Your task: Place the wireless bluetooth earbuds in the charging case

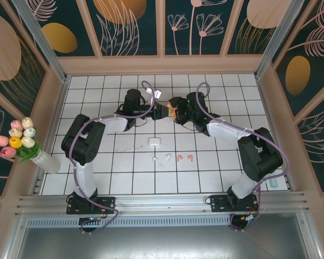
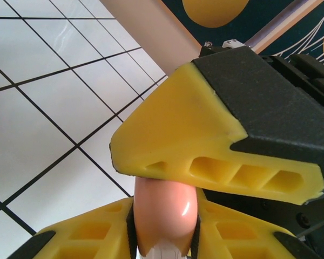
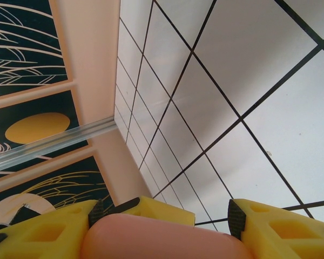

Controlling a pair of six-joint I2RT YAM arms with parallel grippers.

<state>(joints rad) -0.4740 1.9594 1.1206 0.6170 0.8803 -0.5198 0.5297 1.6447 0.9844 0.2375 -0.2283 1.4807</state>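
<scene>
1. While the arms meet above the far tiles, the right gripper (image 3: pixel 162 229) spans the pink case (image 2: pixel 164 213) end to end; the left gripper (image 2: pixel 164 237) pinches its narrow sides.
2. Four earbuds (image 1: pixel 180 157) lie in a row near the white case (image 1: pixel 154 141), towards the bases, about midway between arms; open tiles surround them.

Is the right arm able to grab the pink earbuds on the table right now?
Probably not yet. The right tool is busy gripping the pink case together with the left tool. The pink earbuds lie uncovered on the tiles, so nothing else blocks them.
</scene>
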